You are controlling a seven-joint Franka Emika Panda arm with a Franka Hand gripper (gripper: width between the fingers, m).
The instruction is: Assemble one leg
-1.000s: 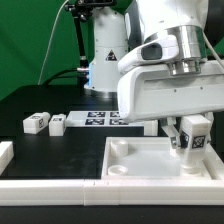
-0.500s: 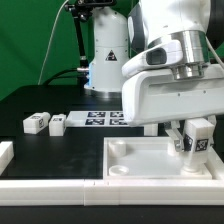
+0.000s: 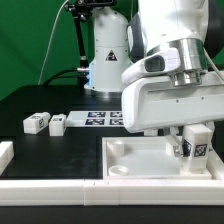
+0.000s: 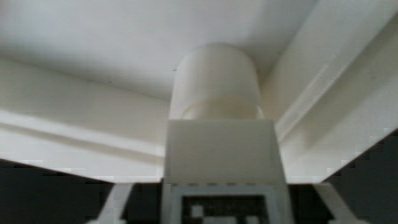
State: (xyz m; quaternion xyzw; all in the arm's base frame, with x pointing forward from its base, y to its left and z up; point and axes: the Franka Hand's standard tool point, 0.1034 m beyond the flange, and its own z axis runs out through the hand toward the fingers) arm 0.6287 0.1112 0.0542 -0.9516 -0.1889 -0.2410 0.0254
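My gripper (image 3: pixel 192 141) is shut on a white leg (image 3: pixel 193 148) with a square marker tag on its face. It holds the leg upright over the near right corner of the large white square panel (image 3: pixel 140 158); I cannot tell whether the leg's lower end touches it. In the wrist view the leg (image 4: pixel 222 105) runs down from between my fingers toward the panel's corner (image 4: pixel 89 60), its rounded end close to the raised rim. Two more legs (image 3: pixel 37 122) (image 3: pixel 57 124) lie on the black table at the exterior view's left.
The marker board (image 3: pixel 100 118) lies behind the panel. A white rail (image 3: pixel 50 188) runs along the front edge, and a white block (image 3: pixel 5 153) sits at the far left. The arm's base (image 3: pixel 105 60) stands at the back.
My gripper has shifted toward the exterior view's right and slightly down with the leg, nearer the panel's right corner. The loose legs have not moved.
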